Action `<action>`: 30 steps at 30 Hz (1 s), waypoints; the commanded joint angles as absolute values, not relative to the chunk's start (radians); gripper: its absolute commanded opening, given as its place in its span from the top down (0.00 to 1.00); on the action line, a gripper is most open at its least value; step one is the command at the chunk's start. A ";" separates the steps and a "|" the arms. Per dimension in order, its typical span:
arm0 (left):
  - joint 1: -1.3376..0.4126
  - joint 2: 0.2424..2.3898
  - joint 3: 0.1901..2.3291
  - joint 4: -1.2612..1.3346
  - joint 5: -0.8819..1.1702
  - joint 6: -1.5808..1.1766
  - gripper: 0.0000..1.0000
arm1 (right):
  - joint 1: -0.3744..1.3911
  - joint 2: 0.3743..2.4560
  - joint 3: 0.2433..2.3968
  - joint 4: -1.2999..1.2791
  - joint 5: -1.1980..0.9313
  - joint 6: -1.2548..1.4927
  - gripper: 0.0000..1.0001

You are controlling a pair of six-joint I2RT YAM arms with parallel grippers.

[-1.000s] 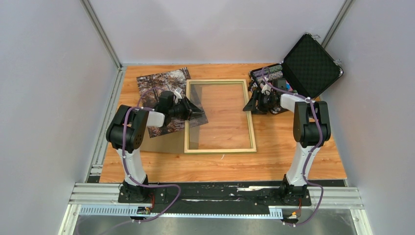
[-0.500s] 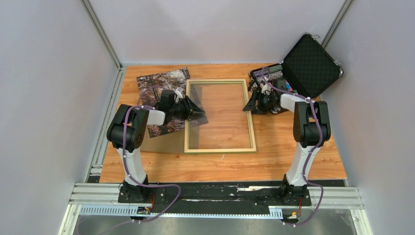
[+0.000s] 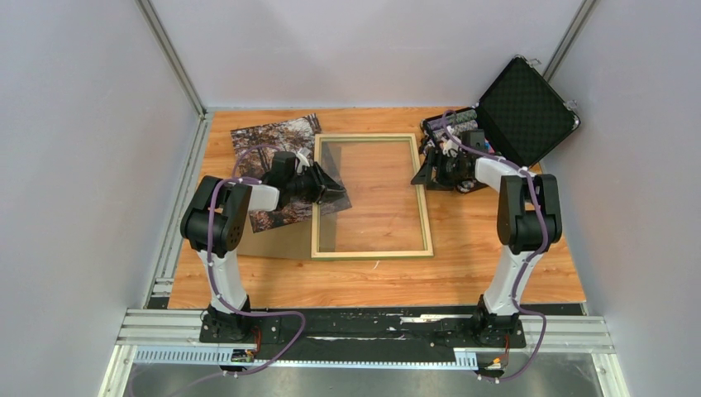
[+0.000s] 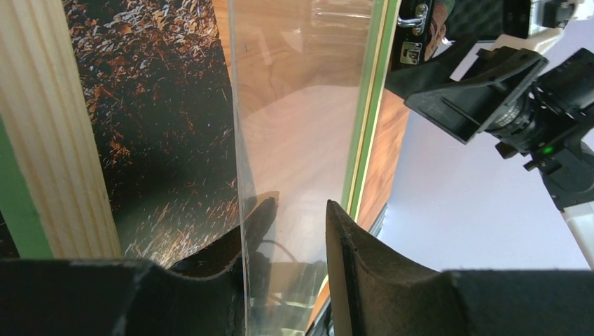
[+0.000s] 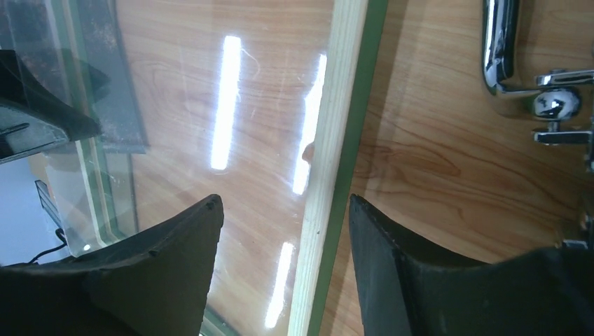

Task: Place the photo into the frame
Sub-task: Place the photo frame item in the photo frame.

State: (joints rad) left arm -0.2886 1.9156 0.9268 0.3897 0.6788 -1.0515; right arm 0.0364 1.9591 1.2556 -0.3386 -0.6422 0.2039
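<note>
The frame (image 3: 371,252) lies back-up in the middle of the table, pale wood showing, with a clear pane (image 3: 376,198) in it. The photo (image 3: 264,145) of autumn forest lies to its left, one corner reaching under the frame's left rail. My left gripper (image 3: 333,188) hovers at that corner. In the left wrist view its jaws (image 4: 300,206) stand apart, the clear pane's (image 4: 301,105) edge running between them beside the left finger, with the photo (image 4: 161,105) and a frame rail (image 4: 42,140) further left. My right gripper (image 3: 422,174) is open, its jaws (image 5: 284,199) astride the frame's right rail (image 5: 329,140) without touching it.
A plain brown backing board (image 3: 277,241) pokes out under the photo at the front left. An open black case (image 3: 517,112) with a foam-lined lid stands at the back right, its chrome latch (image 5: 501,49) close to my right gripper. Grey walls enclose the table.
My left jaws have widened at the photo's corner. My right gripper has opened a little more and shifted slightly toward the back along the right rail.
</note>
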 commanded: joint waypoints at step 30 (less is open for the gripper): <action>-0.299 1.937 0.972 0.374 0.679 -1.021 0.59 | 0.358 2.041 1.681 -0.484 -0.537 -0.068 0.35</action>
State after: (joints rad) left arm -0.2886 1.9270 0.9398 0.3637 0.6750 -1.0447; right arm 0.3279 2.0029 1.6310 -0.4709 -0.5644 -0.0189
